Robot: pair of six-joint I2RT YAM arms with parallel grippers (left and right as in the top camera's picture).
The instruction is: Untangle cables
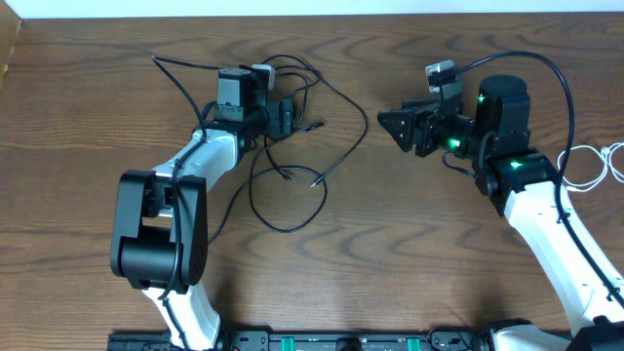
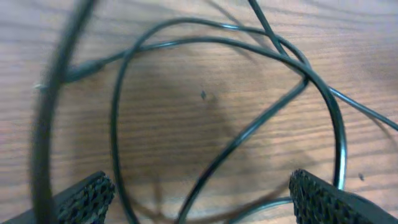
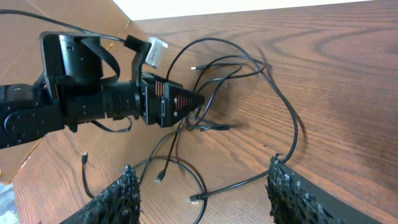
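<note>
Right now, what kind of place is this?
Probably a robot lab or workshop: a left arm and a right arm stand at a wooden table, with tangled black cables lying on it.

No text, label, brand, number or sign could be read in any view; nothing on the arms or table carried legible marking.

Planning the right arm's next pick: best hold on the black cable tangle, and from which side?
Grip the black cable at its outer bend, a single strand flat on the wood, apart from the crossings by the left gripper. Come from the right: the open right gripper faces it.
</note>
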